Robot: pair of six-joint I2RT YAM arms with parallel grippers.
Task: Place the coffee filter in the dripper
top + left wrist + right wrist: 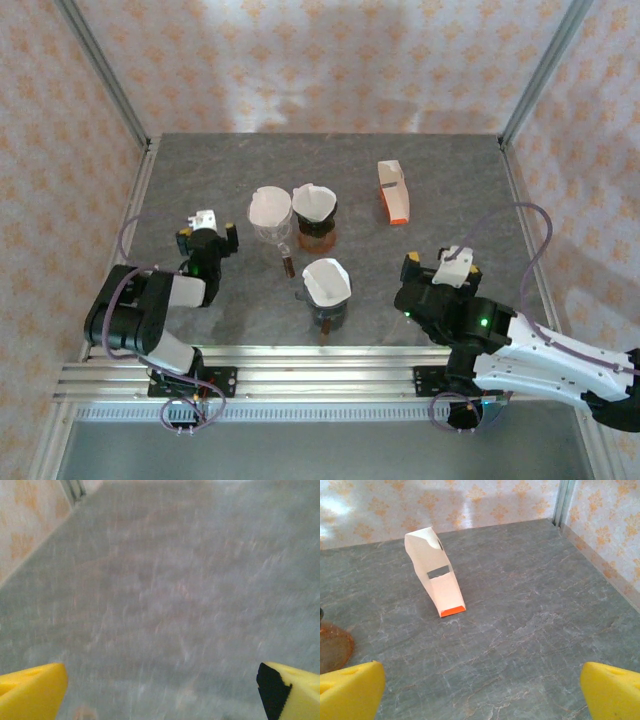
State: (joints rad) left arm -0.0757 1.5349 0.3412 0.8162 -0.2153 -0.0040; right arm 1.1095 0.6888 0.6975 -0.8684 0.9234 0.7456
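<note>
My left gripper [160, 692] and right gripper [482, 690] both hang wide open, holding nothing, above the tabletop [480, 200]. A coffee filter [325, 279] already sits in the near dripper [328, 314]. I judge the placing done, so next I would only park the arms.

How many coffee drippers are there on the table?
3. A clear dripper stands left of an amber dripper, close beside it. A grey dripper stands alone, lower in the top view. None looks hidden.

filter [326, 279] in near dripper [328, 314], box [393, 191] behind, rightward
</note>
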